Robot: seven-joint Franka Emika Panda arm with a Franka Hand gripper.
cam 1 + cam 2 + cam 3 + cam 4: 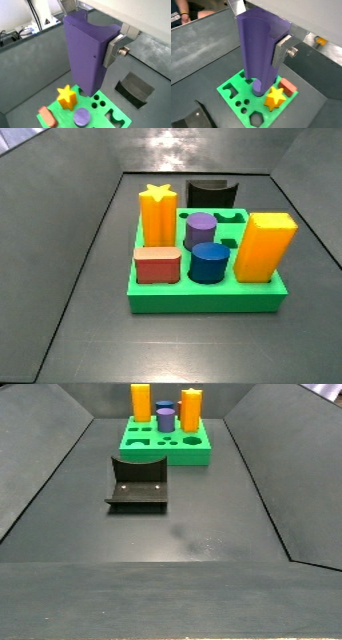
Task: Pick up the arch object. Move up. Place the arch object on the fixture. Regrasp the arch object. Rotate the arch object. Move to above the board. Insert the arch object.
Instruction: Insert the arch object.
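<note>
Clearly, the gripper (100,47) is clamped on the arch object (87,50), held upright above the board (238,100) — out of frame in both side views. Before lowering, the arch profile should be matched to its socket — descent kept slow and vertical, clear of the yellow star (275,97).

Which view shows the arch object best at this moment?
In both wrist views the arch object fills the frame, upright, clamped in the pincer above the board, arch groove clearest here. Neither side view shows it or the pincer; they show only the board and the fixture.
</note>
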